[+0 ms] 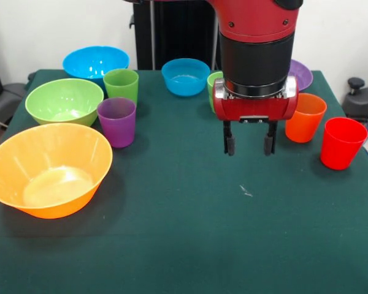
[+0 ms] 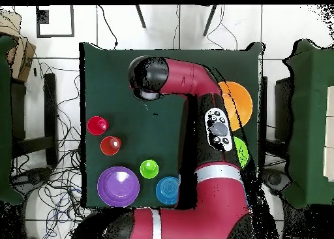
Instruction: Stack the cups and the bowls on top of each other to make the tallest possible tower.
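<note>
My gripper [image 1: 250,144] hangs open and empty well above the green cloth, right of centre. Right of it stand the orange cup [image 1: 305,116] and the red cup [image 1: 342,142]. A green cup [image 1: 213,82] and the purple bowl [image 1: 302,74] are partly hidden behind the arm. At the left stand the big orange bowl [image 1: 49,168], green bowl [image 1: 64,101], large blue bowl [image 1: 95,61], another green cup [image 1: 121,86] and the purple cup [image 1: 116,121]. The smaller blue bowl [image 1: 185,76] sits at the back centre. Every piece stands alone; nothing is stacked.
In the overhead view the arm [image 2: 196,93] covers part of the orange bowl [image 2: 238,102] and green bowl [image 2: 242,151]. The red cup [image 2: 97,125], orange cup [image 2: 110,145] and purple bowl [image 2: 118,185] lie along the opposite side. A small white speck [image 1: 245,191] lies on the cloth.
</note>
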`<act>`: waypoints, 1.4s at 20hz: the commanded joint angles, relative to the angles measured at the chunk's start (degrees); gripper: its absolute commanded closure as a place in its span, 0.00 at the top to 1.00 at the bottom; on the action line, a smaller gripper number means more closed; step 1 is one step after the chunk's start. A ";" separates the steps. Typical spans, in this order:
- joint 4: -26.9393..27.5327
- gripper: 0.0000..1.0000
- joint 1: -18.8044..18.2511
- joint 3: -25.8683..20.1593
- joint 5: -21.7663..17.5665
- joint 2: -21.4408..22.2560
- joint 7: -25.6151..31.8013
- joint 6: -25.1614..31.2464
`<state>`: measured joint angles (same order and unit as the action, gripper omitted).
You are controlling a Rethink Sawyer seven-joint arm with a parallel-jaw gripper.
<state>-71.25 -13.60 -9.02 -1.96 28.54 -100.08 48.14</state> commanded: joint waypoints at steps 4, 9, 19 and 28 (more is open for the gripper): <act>3.47 1.00 -0.67 -6.24 -4.64 -1.23 10.91 4.98; 3.63 1.00 -0.74 -6.29 -4.57 -1.28 11.01 5.12; 2.17 1.00 -1.01 -6.45 -4.29 -0.71 10.82 4.39; -2.06 1.00 -1.33 -6.38 -3.96 1.09 9.81 1.59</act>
<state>-70.19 -13.74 -9.11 -1.96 28.46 -100.08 48.14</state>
